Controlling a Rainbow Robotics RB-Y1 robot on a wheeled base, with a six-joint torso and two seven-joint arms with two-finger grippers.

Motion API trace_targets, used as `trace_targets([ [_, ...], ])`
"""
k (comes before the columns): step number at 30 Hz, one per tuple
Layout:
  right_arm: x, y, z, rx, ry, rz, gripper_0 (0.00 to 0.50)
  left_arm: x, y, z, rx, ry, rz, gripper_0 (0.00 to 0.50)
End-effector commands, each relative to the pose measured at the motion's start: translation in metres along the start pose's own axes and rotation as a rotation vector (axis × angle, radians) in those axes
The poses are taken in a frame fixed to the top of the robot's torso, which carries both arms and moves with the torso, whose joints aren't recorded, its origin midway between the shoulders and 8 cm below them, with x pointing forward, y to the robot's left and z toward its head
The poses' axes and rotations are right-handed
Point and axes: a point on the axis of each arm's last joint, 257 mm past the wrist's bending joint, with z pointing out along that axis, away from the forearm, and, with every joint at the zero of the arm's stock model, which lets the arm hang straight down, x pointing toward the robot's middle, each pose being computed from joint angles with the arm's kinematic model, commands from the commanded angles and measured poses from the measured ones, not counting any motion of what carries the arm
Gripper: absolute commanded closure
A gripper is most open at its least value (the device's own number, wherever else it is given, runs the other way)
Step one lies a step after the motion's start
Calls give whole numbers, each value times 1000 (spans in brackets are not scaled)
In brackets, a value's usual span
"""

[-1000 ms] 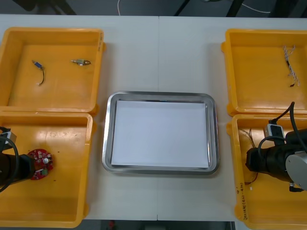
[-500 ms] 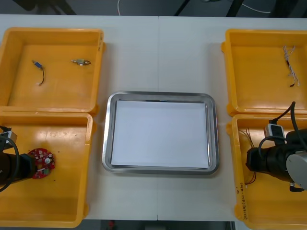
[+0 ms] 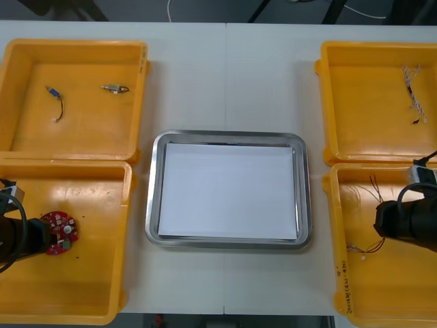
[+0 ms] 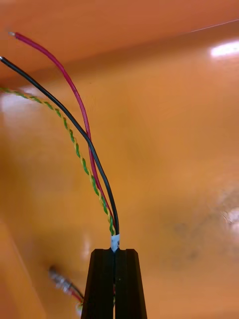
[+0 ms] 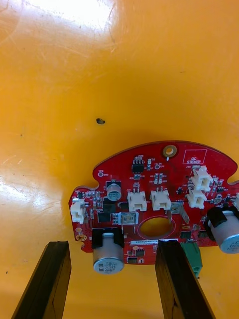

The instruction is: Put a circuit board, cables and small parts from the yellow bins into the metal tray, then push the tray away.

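Step in hand: pick-up from the bins; the metal tray (image 3: 153, 191) holds none of the task's things yet, its white inside bare. My right gripper (image 4: 115, 251) is in the near yellow bin (image 3: 355, 294) to the right of the tray. Its fingers are closed on the cable bundle (image 4: 89, 144), pinched at the white band from which the red, black and twisted yellow-green wires fan out over the bin floor. The connector at the bundle's other end lies on that floor beside the fingers. My left gripper (image 5: 112, 245) is in the near yellow bin (image 3: 89, 287) to the left of the tray. Its fingers stand wide apart and hold nothing. The circuit board (image 5: 154, 199) lies flat on the bin floor just ahead of them, its nearest edge and one capacitor already between the fingertips, with one finger overlapping the board's edge. Next move, as I judge it: raise the right gripper until the trailing wires clear the bin wall nearest the tray, then carry them over the tray. The left gripper needs a short advance, then closure across the board's edge. Risk: the free wire ends may snag on that wall.
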Motion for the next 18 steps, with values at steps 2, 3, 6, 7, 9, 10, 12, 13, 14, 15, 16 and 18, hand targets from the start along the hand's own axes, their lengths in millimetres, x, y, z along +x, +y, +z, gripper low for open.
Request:
trace_targets([
  [2,-22,-22,-47,30,-47,-24,500,-27,2,-30,-29,-32,97,0],
  [3,-21,-25,-53,34,-43,-26,500,-28,1,-33,-29,-30,91,0],
  [6,-20,-32,-68,45,-35,-28,500,-30,-1,-42,-17,-31,73,0],
  [7,-22,-33,-71,46,-38,-29,500,-30,-2,-44,-12,-31,69,0],
  [9,-21,-37,-79,52,-31,-35,500,-31,-3,-48,0,-34,59,0],
  [10,-21,-38,-80,52,-29,-34,500,-32,-3,-49,0,-38,58,0],
  [12,-22,-41,-87,60,-26,-49,500,-32,-6,-53,5,-40,53,0],
  [13,-23,-42,-89,62,-27,-52,500,-32,-7,-54,7,-42,52,0],
  [14,-23,-44,-91,67,-24,-59,500,-33,-8,-56,7,-43,44,0],
  [15,-24,-45,-94,71,-21,-63,500,-32,-9,-58,9,-41,39,0],
  [16,-24,-46,-95,70,-21,-66,500,-32,-10,-60,9,-42,36,0],
  [18,-27,-48,-102,68,-23,-73,500,-31,-13,-65,10,-40,25,0],
])
